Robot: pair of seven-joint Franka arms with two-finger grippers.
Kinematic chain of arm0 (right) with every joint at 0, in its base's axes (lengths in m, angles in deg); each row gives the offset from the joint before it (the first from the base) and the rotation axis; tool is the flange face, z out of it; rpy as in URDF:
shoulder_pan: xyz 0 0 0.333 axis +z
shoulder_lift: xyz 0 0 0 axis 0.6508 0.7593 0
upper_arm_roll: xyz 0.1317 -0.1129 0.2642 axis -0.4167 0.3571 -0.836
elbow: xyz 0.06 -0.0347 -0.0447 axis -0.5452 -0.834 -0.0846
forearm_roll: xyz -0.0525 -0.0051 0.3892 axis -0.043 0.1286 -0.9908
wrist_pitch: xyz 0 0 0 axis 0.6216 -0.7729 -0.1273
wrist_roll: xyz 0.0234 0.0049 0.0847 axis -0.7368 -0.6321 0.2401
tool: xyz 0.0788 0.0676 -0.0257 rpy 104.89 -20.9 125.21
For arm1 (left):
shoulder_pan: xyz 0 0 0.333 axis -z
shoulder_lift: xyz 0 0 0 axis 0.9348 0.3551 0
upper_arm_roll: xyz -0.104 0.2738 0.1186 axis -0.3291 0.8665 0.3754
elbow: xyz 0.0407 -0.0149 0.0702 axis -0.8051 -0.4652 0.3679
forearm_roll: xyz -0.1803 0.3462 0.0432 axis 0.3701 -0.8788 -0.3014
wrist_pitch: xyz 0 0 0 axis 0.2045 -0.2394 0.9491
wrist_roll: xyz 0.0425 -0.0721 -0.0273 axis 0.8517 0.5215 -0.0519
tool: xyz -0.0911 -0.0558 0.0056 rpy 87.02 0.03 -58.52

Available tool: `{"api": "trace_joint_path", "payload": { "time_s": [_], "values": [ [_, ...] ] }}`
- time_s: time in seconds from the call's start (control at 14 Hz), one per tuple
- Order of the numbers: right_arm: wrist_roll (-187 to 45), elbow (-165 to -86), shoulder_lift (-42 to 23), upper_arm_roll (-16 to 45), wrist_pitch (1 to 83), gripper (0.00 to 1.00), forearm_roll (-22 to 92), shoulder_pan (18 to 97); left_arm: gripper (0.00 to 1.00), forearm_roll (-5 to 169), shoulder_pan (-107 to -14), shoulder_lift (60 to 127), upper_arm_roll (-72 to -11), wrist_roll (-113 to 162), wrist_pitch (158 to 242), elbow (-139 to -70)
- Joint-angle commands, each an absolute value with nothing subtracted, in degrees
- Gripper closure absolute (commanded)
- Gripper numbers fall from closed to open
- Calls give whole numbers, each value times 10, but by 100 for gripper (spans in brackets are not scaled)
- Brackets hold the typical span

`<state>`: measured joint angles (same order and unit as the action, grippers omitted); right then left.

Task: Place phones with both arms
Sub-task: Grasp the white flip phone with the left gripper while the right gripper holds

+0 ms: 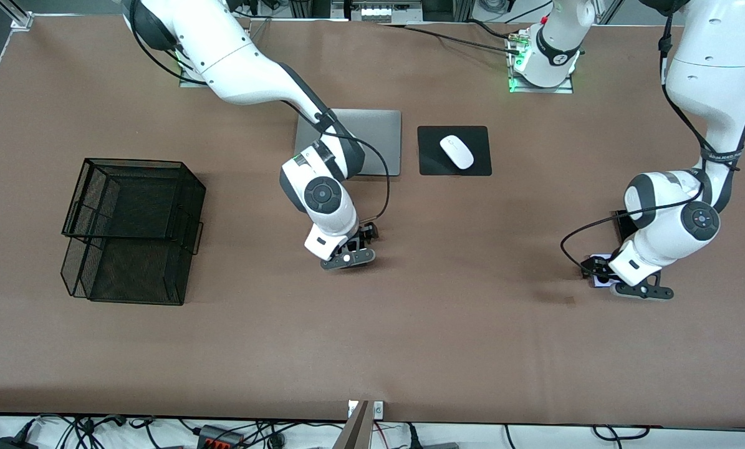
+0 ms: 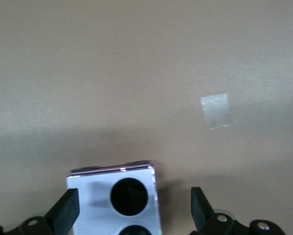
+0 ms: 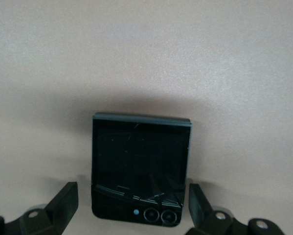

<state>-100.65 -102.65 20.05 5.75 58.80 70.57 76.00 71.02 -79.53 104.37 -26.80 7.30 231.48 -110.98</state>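
The lilac phone (image 2: 114, 200), with two black round lenses, lies flat on the brown table. My left gripper (image 2: 132, 213) is open and low around it: one finger (image 2: 65, 213) is at its edge, the other (image 2: 200, 210) stands apart. In the front view this phone (image 1: 598, 257) peeks out under the left gripper (image 1: 598, 273). The long black slab (image 1: 623, 226) lies beside it, partly hidden by the left arm. The black folded phone (image 3: 139, 166) lies between the open fingers of my right gripper (image 3: 130, 204), untouched. The right gripper (image 1: 358, 242) hangs at the table's middle.
A black wire mesh basket (image 1: 129, 231) stands toward the right arm's end of the table. A silver laptop (image 1: 372, 134) lies near the bases, with a white mouse (image 1: 457, 151) on a black pad (image 1: 431, 163) beside it. A small tape patch (image 2: 216, 110) is on the table.
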Motion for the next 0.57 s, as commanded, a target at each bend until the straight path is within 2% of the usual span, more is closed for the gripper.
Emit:
{"api": "trace_joint_path", "payload": {
  "time_s": [0.0,0.43,0.5],
  "values": [
    [-1020,-1010,212,62,591,0,712,766,0,719,-815,1042,-275,53,2324,-1110],
    [-1019,-1008,221,63,598,0,712,766,0,728,-820,1056,-283,74,2324,-1107],
    [-1019,-1008,221,63,598,5,712,765,0,728,-819,1056,-284,90,2324,-1110]
  ]
}}
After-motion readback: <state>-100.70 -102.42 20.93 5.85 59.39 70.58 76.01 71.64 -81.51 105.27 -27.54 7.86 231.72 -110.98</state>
